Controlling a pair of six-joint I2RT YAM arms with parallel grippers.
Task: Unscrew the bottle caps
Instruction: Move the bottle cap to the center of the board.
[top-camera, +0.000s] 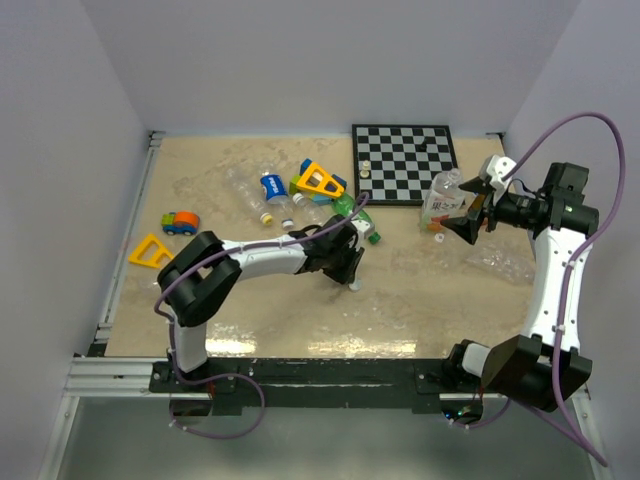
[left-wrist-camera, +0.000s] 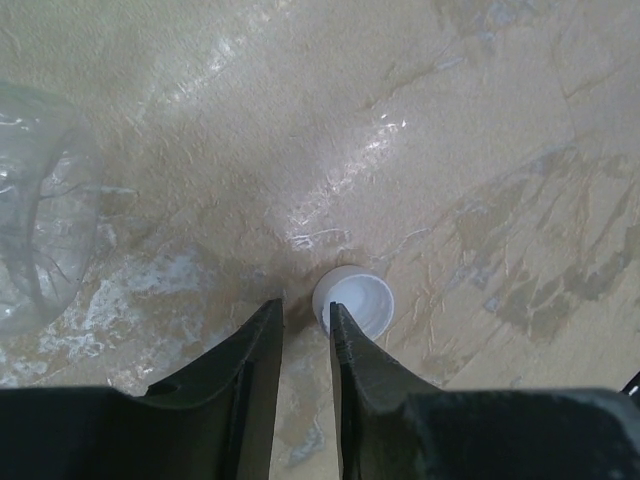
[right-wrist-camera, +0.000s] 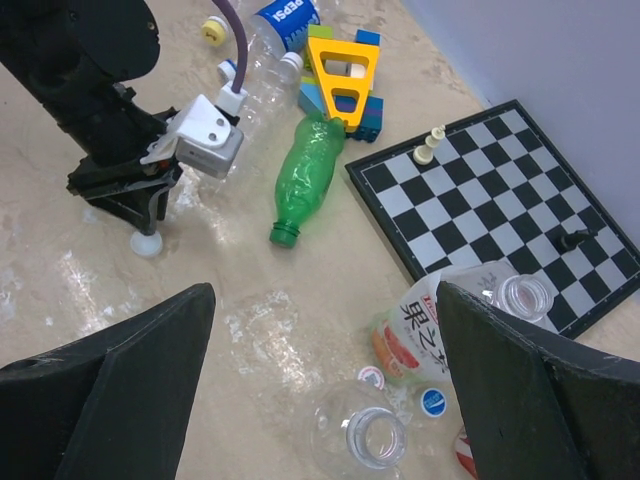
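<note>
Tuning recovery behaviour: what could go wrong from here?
1. The loose white cap lies outside the left tool's narrow gap, touching one finger. A sideways move would likely flick it away.
2. The right tool hangs open over crowded clear bottles beside the chessboard. Descending, it may clip the wrong one.
3. The green bottle lies on its side and could roll if bumped.

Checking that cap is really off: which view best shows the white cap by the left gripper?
The left wrist view: the white cap lies open side up on the table, just off the fingertips of the left gripper. The right wrist view shows it small beneath that gripper; the top view gives only a pale speck.
</note>
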